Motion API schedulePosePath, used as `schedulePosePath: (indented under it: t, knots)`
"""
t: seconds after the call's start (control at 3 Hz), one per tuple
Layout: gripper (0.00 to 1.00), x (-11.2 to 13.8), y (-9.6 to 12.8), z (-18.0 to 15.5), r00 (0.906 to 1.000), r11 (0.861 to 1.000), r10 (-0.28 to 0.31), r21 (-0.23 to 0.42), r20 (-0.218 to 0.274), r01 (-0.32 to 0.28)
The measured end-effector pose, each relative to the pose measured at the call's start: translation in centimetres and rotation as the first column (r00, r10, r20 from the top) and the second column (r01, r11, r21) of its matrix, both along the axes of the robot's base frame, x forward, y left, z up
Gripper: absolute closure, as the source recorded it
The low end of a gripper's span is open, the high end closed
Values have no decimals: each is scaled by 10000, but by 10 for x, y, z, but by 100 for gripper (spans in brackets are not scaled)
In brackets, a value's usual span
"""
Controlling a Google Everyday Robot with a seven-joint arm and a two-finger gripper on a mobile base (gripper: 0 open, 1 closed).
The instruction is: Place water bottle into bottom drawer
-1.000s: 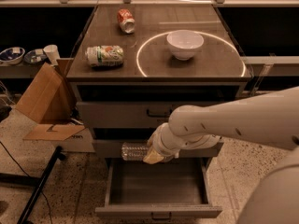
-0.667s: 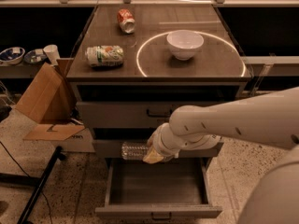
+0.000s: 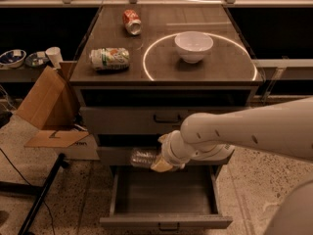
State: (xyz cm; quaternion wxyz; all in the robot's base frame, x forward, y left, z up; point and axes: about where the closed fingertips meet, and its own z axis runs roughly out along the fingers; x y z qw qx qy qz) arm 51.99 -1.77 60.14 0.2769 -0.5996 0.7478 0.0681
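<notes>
Gripper [image 3: 158, 160] releasing water bottle [image 3: 141, 157] horizontal above open bottom drawer [image 3: 166, 223]; label unreadable.

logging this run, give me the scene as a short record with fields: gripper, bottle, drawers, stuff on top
bottom drawer: pulled open
gripper: above the open drawer, opening to release the water bottle
water bottle: lying sideways, being released over the drawer, not yet inside
top drawer: closed
cabinet top: white bowl, green-and-white can on its side, red-orange can
floor, left: cardboard box
</notes>
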Motion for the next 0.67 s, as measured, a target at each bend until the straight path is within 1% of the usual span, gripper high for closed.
schedulePosePath:
  t: [0.33, 0.67]
  knots:
    - [0, 0, 0, 0, 10000, 10000, -5, 14, 5, 5]
    - [0, 0, 0, 0, 10000, 10000, -5, 14, 5, 5]
